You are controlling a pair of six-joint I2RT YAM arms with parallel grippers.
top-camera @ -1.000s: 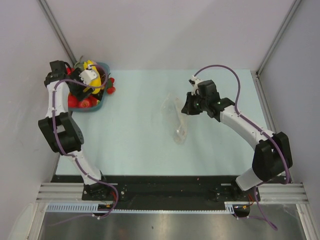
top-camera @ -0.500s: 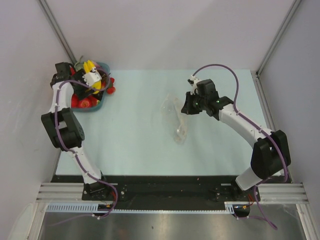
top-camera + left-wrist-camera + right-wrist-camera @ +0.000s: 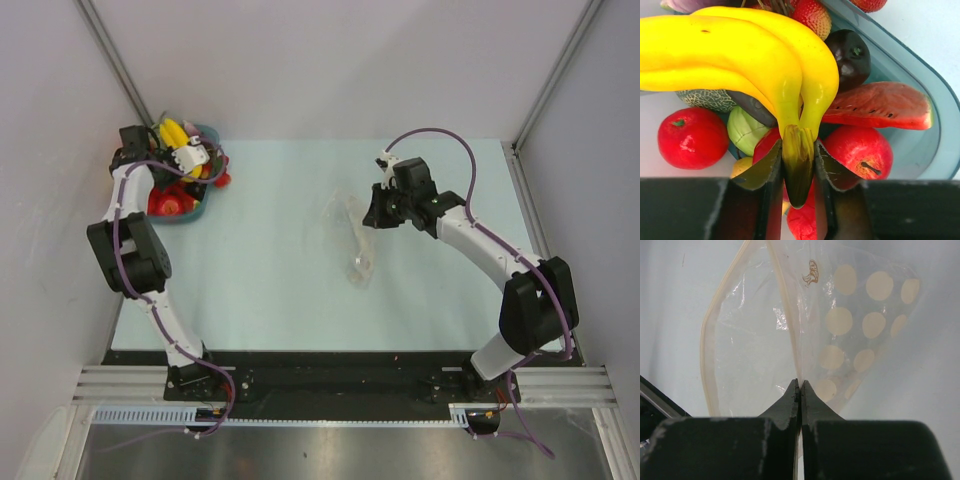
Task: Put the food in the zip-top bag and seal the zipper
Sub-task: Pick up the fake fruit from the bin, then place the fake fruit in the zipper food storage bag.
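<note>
The food fills a blue basket [image 3: 187, 214] at the back left: a yellow banana bunch [image 3: 740, 55], red apples [image 3: 692, 137], a watermelon slice [image 3: 880, 106] and a dark plum [image 3: 852, 55]. My left gripper [image 3: 797, 150] is shut on the banana bunch's dark stem, above the basket [image 3: 935, 100]. The clear zip-top bag [image 3: 352, 238] is held up over mid-table. My right gripper [image 3: 800, 386] is shut on one lip of its zipper [image 3: 782, 305]. The other lip [image 3: 707, 340] bows away to the left, so the bag [image 3: 755, 360] gapes.
A strawberry [image 3: 812, 15], a netted melon [image 3: 705, 98] and a pale green vegetable [image 3: 745, 131] crowd under the bananas. Two small red pieces [image 3: 221, 180] lie just outside the basket's right side. Grey walls close in the table's left, back and right.
My left gripper has moved down and a little to the right over the basket and closed from wide open onto the banana stem. The right arm and the bag have stayed put.
</note>
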